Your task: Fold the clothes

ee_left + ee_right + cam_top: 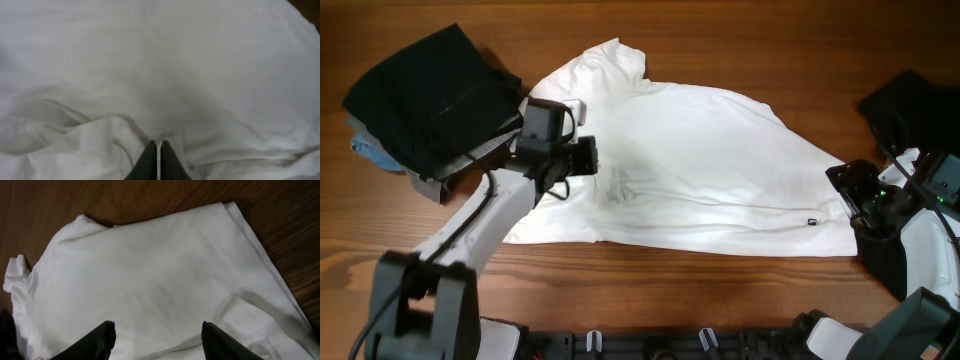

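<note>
Left jaws shut, empty, above white T-shirt (720, 150), right jaws apart, empty, wooden table (740, 40) beneath

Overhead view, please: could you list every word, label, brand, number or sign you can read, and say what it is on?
No text here is legible.
Small black tag at the hem of the white T-shirt: a tiny pale mark, too small to read.
Black garment: no print visible.
</note>
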